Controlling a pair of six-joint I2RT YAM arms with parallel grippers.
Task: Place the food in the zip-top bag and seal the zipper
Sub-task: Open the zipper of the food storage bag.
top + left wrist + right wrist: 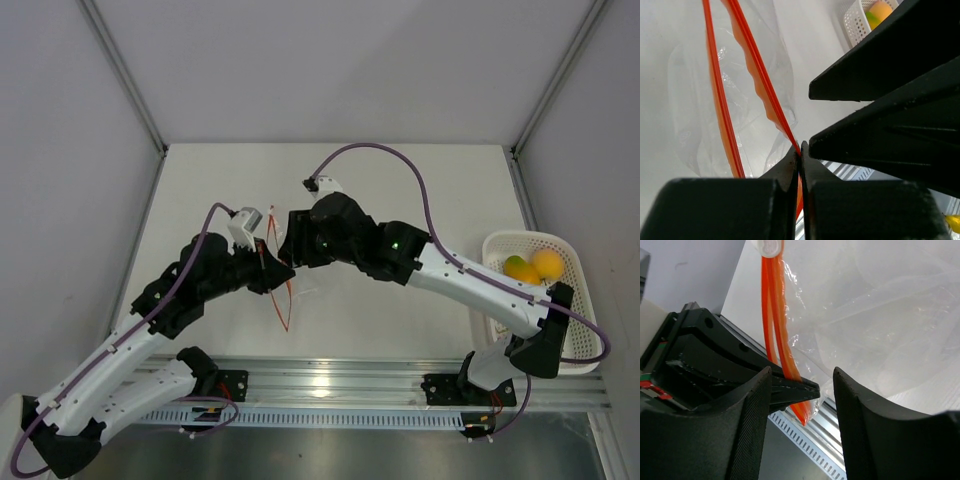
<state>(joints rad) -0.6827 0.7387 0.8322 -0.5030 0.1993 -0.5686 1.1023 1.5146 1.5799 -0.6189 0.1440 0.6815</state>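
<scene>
Your left pincer (799, 157) is closed tight on the orange zipper (777, 315) near its lower end, and it holds the clear bag (875, 315) up from the table. Your right pincer (802, 375) stands open, one finger on each side of the same strip, just beside the left fingers and not yet gripping. The white tab (771, 246) sits at the far end of the zipper. The fruits (530, 266) lie in the white basket (575, 330) at the right, well apart from the bag, and I can see no fruit inside the bag. The danger, I think, is this: the two strips of the mouth stand well apart, but if the right pincer closes here it may catch both and pull the mouth shut. The two pincers are also almost touching and could knock each other. And the film is slippery, so a sideways pull may draw the strip out of the left grip.
</scene>
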